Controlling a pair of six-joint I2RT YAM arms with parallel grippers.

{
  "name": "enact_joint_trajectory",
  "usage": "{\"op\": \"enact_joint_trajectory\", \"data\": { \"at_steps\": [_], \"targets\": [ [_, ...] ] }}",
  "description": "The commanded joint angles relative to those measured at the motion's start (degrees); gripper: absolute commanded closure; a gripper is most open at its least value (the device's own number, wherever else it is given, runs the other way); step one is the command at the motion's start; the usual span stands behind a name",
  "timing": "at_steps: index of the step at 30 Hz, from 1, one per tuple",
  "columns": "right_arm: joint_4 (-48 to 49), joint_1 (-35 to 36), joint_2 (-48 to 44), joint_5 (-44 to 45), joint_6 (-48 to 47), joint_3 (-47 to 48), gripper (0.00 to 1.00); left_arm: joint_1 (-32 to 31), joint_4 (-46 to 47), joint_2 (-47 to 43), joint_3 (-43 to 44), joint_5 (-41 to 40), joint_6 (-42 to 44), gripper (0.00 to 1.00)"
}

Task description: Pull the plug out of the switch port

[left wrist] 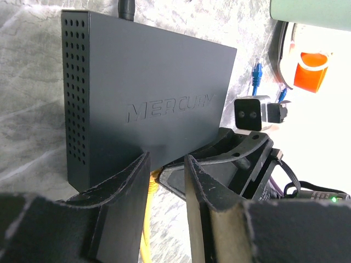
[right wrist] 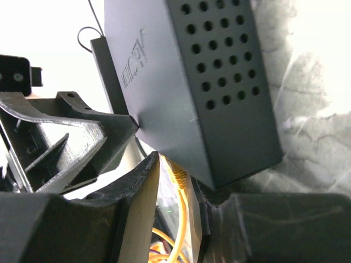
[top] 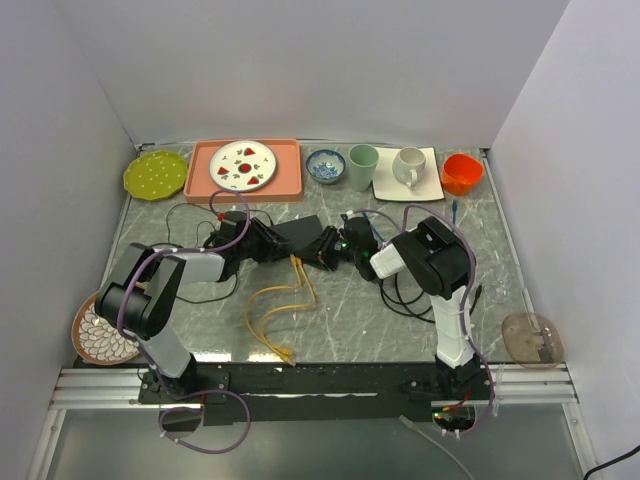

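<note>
The switch (top: 300, 233), a flat matte black box with a perforated side, is tipped up between my two grippers (left wrist: 148, 93) (right wrist: 192, 82). My left gripper (top: 266, 240) (left wrist: 167, 159) is shut on its lower edge. A yellow plug (right wrist: 178, 176) sits in a port on that edge, and its yellow cable (top: 275, 300) loops toward the table's front. My right gripper (top: 335, 248) (right wrist: 176, 171) straddles the plug. The plug lies against one finger, with a gap to the other. In the left wrist view the plug (left wrist: 152, 176) peeks out beside my left finger.
Along the back stand a green plate (top: 155, 175), a pink tray (top: 200, 160) with a plate, a blue bowl (top: 325, 166), a green cup (top: 363, 166), a white mug (top: 408, 166) and an orange cup (top: 461, 173). Black cables (top: 405, 295) lie by the right arm. A small adapter block (left wrist: 249, 112) lies beyond the switch.
</note>
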Motion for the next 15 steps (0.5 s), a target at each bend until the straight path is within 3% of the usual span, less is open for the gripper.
{"op": "enact_joint_trajectory", "data": {
  "at_steps": [1, 8, 15],
  "targets": [
    [4.36, 0.43, 1.28, 0.89, 2.39, 0.08, 0.66, 0.05, 1.38, -0.41, -0.75, 0.78, 0.42, 0.62],
    [3.40, 0.69, 1.72, 0.71, 2.04, 1.22, 0.67, -0.04, 1.55, -0.32, -0.83, 1.04, 0.33, 0.63],
    [2.95, 0.86, 2.34, 0.54, 1.16, 1.31, 0.76, -0.04, 1.82, -0.23, -1.01, 1.13, 0.24, 0.63]
  ]
}}
